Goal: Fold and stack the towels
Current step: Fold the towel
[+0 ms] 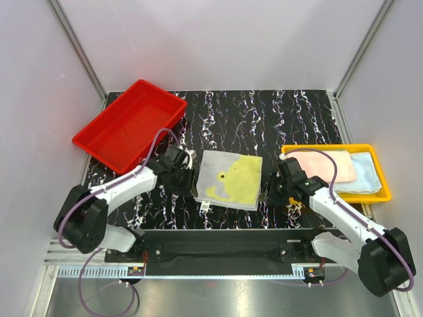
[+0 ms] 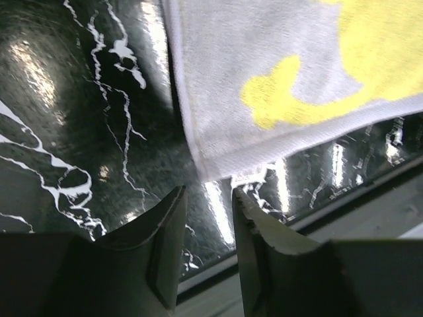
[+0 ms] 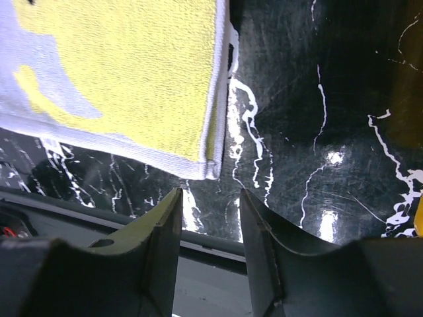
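Yellow-and-white towel (image 1: 230, 178) lies flat on the table (image 1: 277, 112) between my arms. Left gripper (image 2: 208, 195) and right gripper (image 3: 210, 195) stand parted, empty, just off its near corners. My worry: a low finger snags an edge and drags the fold open.

Parted fingers (image 3: 158, 244) hang just beside the towel (image 3: 132, 72).

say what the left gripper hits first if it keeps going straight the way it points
Probably the near corner of the towel, just ahead of the left gripper; it might touch the black table first, depth is unclear.
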Robot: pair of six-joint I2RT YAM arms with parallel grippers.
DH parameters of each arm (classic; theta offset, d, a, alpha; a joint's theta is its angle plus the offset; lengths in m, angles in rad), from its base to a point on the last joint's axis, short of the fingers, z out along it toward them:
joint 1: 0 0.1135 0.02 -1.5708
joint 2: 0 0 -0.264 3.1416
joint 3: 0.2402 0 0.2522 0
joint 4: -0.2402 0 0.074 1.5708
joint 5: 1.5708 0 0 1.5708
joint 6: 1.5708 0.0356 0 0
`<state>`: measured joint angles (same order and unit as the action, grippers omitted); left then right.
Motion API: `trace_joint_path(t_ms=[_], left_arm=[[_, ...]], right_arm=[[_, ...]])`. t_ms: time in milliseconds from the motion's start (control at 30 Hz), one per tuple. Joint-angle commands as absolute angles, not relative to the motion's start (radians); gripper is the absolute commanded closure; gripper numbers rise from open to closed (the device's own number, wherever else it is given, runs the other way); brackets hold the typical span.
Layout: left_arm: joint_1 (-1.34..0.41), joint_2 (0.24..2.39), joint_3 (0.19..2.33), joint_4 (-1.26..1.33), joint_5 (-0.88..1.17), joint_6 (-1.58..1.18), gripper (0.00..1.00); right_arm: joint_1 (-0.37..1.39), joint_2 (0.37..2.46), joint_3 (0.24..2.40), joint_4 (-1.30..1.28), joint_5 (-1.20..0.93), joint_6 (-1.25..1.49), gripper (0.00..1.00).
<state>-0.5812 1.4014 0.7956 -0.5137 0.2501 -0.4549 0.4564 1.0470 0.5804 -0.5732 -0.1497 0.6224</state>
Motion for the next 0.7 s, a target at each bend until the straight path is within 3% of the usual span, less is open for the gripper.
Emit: trace_joint_path(t_ms=[0, 333, 667], left_arm=[[-0.586, 1.327, 0.830, -0.512, 0.308, -0.456, 0.59], [-0.540, 1.465, 0.836, -0.436, 0.291, -0.497, 0.59], [-0.517, 1.543, 0.775, -0.331, 0.353, -0.529, 0.67]], right_arm=[[0.463, 1.023, 0.610, -0.549, -0.138, 0.649, 0.54], [0.476, 1.147, 0.615, -0.477, -0.167, 0.699, 0.59], [0.497, 1.261, 0.535, -0.319, -0.201, 0.736, 0.68]])
